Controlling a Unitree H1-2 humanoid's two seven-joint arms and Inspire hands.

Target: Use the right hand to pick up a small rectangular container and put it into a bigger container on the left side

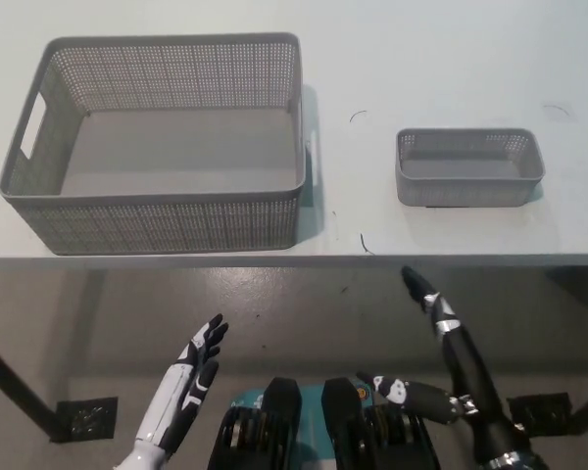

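Small container (469, 167) stands on desk (392, 59) at right, well apart from big basket (157, 142). Looks light, stiff plastic mesh; grip over long rim w/ right hand (441, 338), fingers apart, empty. Left hand (198, 367) rests low, also spread.

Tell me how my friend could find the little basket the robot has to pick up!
Look at the white table. The big grey basket fills its left side; to its right sits the small grey basket. It is lower, empty, and lacks the big one's handle holes.

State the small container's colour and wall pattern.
Grey small container, walls perforated in a fine mesh; head view.
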